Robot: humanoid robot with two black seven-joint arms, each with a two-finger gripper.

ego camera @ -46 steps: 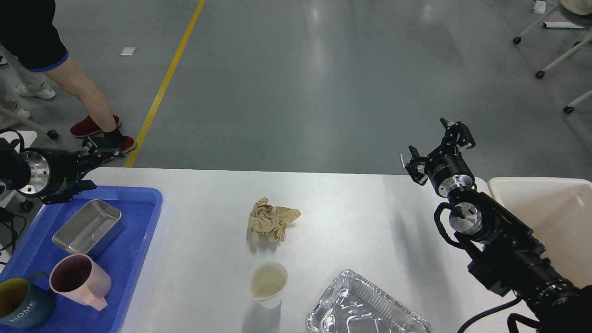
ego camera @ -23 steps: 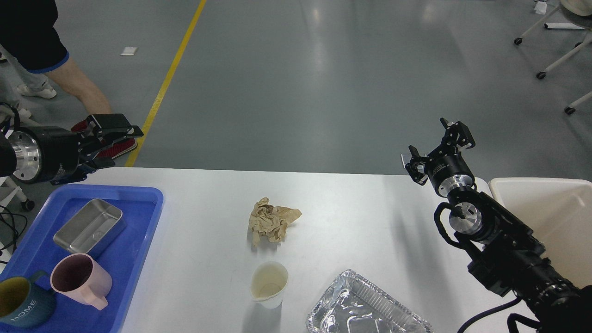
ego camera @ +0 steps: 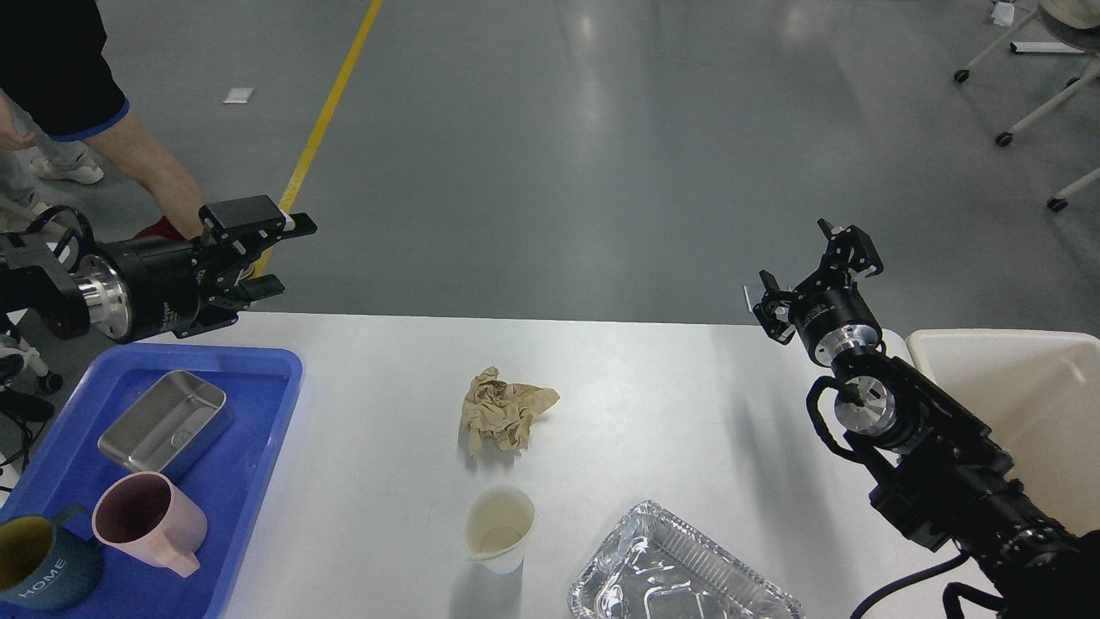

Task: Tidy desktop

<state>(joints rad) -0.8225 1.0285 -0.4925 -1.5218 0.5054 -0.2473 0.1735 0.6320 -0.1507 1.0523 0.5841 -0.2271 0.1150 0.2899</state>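
Only one word is reading clearly: "HOME", in pale letters on the dark teal mug (ego camera: 34, 572) at the near-left corner. Small white print on the left wrist is showing too blurred to read.

The worktop (ego camera: 653, 404) is filling the lower half of my head view, white-grey, its far edge running across mid-frame. A blue tray (ego camera: 258, 404) is sitting on its left end and carrying three vessels: a stainless rectangular tin (ego camera: 165, 421), looking empty; a pink mug (ego camera: 148, 521) with a dark mauve inside, nothing visible in it; and the teal mug, yellowish inside, partly cut by the frame edge.

Near the worktop's middle a crumpled tan paper napkin (ego camera: 503, 410) is lying alone. Just nearer to me a white paper cup (ego camera: 499, 527) is standing upright, with a stained yellowish residue at its bottom. To its right a foil tray (ego camera: 675, 572) is lying empty and wrinkled, cut by the lower edge. A cream bin (ego camera: 1014, 395) is sitting off the right end, nothing showing inside.

My left pincer (ego camera: 279, 255) is hovering over the far-left worktop edge, above the tray's far rim, fingers spread and holding nothing. My right pincer (ego camera: 816, 266) is hanging beyond the far-right edge, fingers wide apart, empty.
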